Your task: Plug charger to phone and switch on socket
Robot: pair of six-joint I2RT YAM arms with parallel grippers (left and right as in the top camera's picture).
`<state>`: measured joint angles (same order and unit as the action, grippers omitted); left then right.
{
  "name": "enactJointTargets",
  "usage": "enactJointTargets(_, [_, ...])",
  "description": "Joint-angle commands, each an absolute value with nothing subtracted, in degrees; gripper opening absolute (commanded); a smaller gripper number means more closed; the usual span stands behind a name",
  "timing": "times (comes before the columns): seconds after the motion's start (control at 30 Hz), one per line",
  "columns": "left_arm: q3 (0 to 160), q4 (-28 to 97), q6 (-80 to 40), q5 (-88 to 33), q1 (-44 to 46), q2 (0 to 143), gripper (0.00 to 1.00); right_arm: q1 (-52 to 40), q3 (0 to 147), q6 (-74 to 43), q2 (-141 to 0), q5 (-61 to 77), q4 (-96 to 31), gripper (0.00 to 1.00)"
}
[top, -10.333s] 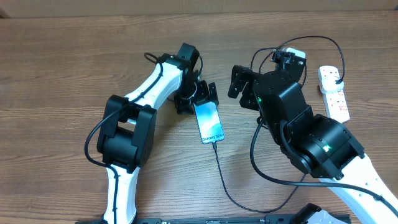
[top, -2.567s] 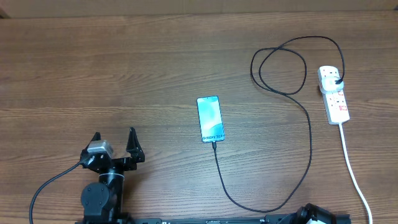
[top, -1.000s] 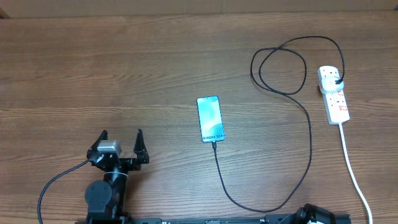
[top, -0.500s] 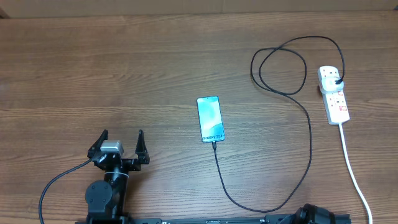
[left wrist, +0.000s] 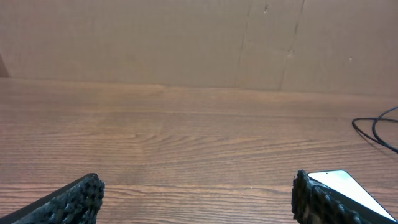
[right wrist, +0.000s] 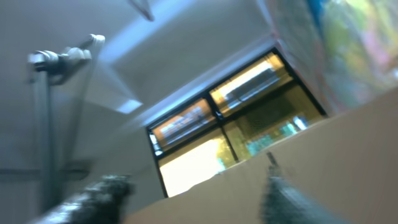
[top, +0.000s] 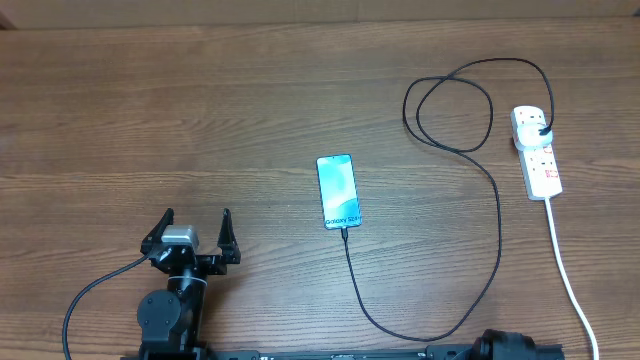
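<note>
Overhead view, left claw [top: 195,220] gaping wide, empty, right wrist view, right claw [right wrist: 186,199] parted, empty

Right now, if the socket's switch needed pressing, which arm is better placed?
Right. The socket lies at the far right, beyond the right arm showing at the bottom edge. The left gripper sits open at lower left, with the phone between it and the socket.

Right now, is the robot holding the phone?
No, the phone lies on the table, far from the open left gripper.
</note>
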<state>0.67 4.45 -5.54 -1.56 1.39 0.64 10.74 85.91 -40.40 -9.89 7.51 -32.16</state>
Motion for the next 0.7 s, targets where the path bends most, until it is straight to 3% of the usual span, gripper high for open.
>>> enactJointTargets(0.0, [0.25, 4.23, -4.25, -2.44, 1.19, 0.49, 1.00, 10.66, 83.07, -40.10, -10.13, 1.83, -36.58, 1.00])
enactJointTargets(0.17, [0.25, 4.23, -4.25, -2.44, 1.19, 0.49, 1.00, 10.66, 77.08, -40.64, -10.13, -7.38, -47.27, 1.00])
enactJointTargets(0.43, [0.25, 4.23, -4.25, -2.44, 1.19, 0.49, 1.00, 10.66, 63.86, -40.71, -10.13, -19.55, -46.37, 1.00])
enactJointTargets(0.67, [0.25, 4.25, -4.25, -2.44, 1.19, 0.49, 1.00, 10.66, 39.00, -40.71, -11.62, -15.51, -31.44, 1.00])
